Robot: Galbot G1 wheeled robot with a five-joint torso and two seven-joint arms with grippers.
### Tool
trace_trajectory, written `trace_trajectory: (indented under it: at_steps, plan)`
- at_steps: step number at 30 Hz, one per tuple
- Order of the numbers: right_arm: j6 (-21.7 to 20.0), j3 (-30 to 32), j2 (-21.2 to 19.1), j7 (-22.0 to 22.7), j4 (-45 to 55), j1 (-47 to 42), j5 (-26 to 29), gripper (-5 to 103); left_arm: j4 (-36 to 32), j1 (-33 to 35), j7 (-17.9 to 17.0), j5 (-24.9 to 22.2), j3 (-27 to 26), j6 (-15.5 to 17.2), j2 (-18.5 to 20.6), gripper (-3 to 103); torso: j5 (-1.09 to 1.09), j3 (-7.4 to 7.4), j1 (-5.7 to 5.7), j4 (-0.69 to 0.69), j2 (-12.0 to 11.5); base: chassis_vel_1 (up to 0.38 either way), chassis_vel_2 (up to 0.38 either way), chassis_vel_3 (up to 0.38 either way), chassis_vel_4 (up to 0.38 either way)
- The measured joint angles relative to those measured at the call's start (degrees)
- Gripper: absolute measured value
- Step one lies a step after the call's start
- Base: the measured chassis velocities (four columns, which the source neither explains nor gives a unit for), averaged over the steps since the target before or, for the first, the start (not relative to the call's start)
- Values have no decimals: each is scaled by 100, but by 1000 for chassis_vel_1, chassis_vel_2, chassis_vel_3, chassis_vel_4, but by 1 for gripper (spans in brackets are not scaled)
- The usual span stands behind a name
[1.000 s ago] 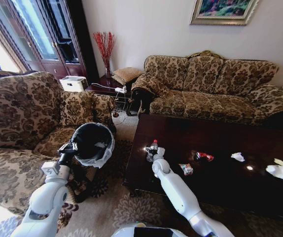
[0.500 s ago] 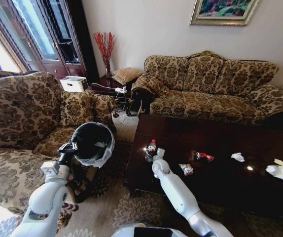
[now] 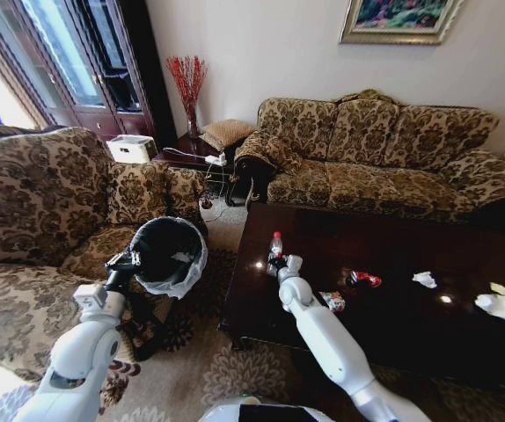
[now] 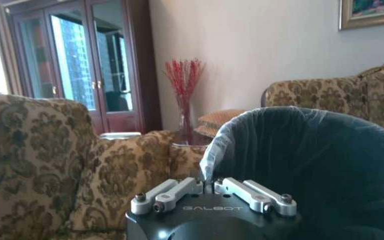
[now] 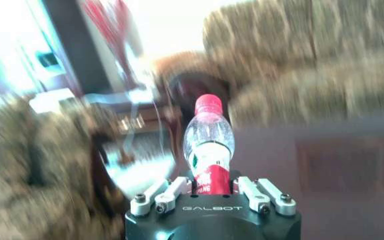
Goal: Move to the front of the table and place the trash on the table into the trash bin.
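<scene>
Right wrist view: bottle (image 5: 209,145) clamped upright in right end effector (image 5: 211,196).

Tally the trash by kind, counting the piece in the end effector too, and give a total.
Bottle, held in the right end effector: 1
Red-and-white wrappers on the table: 2
White tissues on the table: 2
Total: 5

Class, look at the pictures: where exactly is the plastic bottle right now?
In the head view the bottle is upright in the right hand, above the table's left end, with the trash bin to its left.
</scene>
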Motion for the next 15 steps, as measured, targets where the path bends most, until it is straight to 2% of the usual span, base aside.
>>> trace_trajectory:
  at_steps: [3,4,6,7,9,12,13,15]
  plan:
    - [0,82,-562,-363,990,189,101,20,261,-195,32,-276,171,89,399,3,0,0,0,-1,0,0,0,0,0]
    - [0,82,-562,-363,990,189,101,20,261,-195,32,-276,171,89,399,3,0,0,0,-1,0,0,0,0,0]
    - [109,89,-873,-872,1387,405,246,20,438,-383,53,-387,277,131,659,3,0,0,0,0,0,0,0,0,0]
    - [291,-25,-1150,-1413,1640,697,462,20,588,-580,107,-532,402,178,914,3,0,0,0,1,0,0,0,0,0]
    - [361,-107,-1235,-1576,1699,820,560,20,635,-654,130,-606,455,204,1010,3,-1,0,0,0,0,0,0,0,0]
    - [760,-935,-1455,-2258,1866,1586,1133,20,768,-1001,198,-1065,752,403,1421,3,4,0,0,0,0,0,0,0,0]
    - [760,-935,-1455,-2258,1866,1586,1133,20,768,-1001,198,-1065,752,403,1421,3,4,0,0,0,0,0,0,0,0]
    - [959,-1351,-1366,-2401,1812,2016,1256,20,783,-1111,241,-1233,856,482,1546,3,0,0,0,-1,0,0,0,0,0]
